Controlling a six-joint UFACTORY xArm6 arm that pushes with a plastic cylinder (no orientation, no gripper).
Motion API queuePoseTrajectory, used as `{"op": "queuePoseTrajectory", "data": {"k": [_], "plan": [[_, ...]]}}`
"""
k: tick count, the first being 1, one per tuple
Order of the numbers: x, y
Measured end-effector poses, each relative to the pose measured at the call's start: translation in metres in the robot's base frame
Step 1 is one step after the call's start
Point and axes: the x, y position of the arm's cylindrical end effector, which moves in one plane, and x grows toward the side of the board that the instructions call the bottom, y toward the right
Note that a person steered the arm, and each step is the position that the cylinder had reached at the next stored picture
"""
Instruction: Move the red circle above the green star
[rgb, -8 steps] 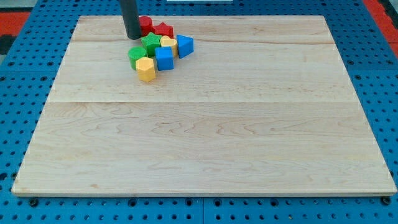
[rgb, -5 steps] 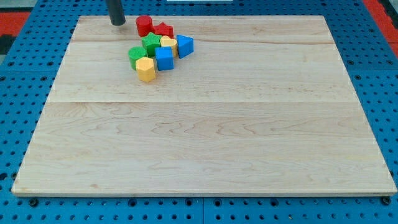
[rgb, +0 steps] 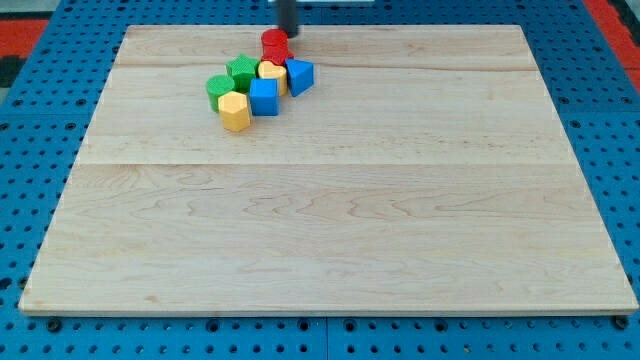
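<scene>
Working on a pale wooden counter (rgb: 330, 220) that is lying on blue pegboard. Reaching down at the far edge, left of its middle, and setting my tip (rgb: 287, 33) against the far right side of the red block (rgb: 275, 46), seemingly the circle. Gripping nothing, only touching. Sitting just nearer than the red block: green star (rgb: 241, 72) to its left, yellow block (rgb: 270, 71), blue triangle (rgb: 299, 75). Crowding closer to the near edge: blue cube (rgb: 264, 95), second green block (rgb: 218, 89), yellow hexagon (rgb: 235, 111).

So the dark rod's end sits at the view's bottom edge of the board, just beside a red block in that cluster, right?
Not quite. The camera view shows my tip near the view's top edge of the board, not the bottom. It is just beside the red block at the top of the cluster.
</scene>
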Motion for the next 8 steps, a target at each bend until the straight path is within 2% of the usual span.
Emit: {"op": "queuePoseTrajectory", "data": {"k": [2,5,7,8], "plan": [[0.024,-0.009],[-0.004,-0.038],[0.029,-0.053],[0.030,-0.043]]}}
